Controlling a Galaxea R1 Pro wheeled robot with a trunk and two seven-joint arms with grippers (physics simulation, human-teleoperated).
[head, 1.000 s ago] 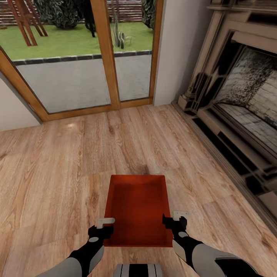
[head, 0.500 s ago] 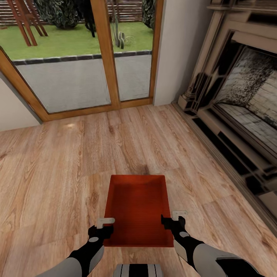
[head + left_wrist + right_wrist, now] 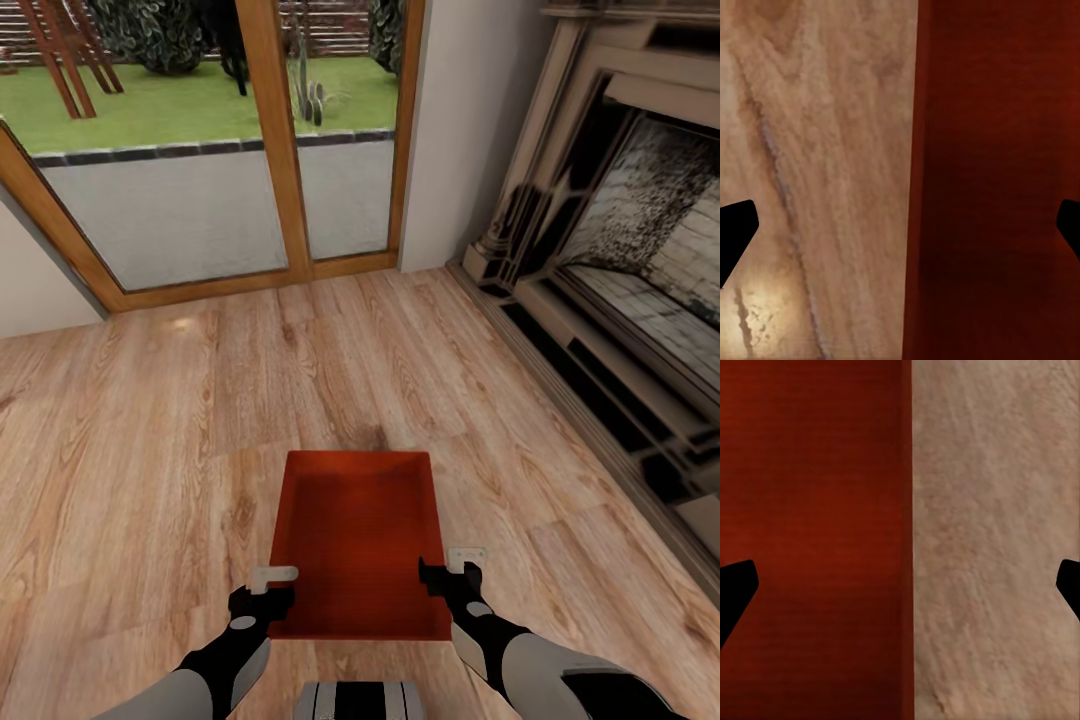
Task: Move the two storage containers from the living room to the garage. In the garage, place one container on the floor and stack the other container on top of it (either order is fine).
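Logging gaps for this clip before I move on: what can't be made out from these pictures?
- Whether the left gripper or right gripper touches the storage container: wrist views show each wall between spread fingers, contact unclear.
- Container wall height: head view looks down at an angle.
- Second container's whereabouts: nothing here tells.
- Fireplace: cut by head view's right edge.
- Garden past the glass doors: cut by the top edge.

I have both arms reaching forward and down, elbows low. My left end effector (image 3: 272, 583) and right end effector (image 3: 452, 565) are level with each other, fingers spread wide, dark fingertips (image 3: 735, 232) far apart.
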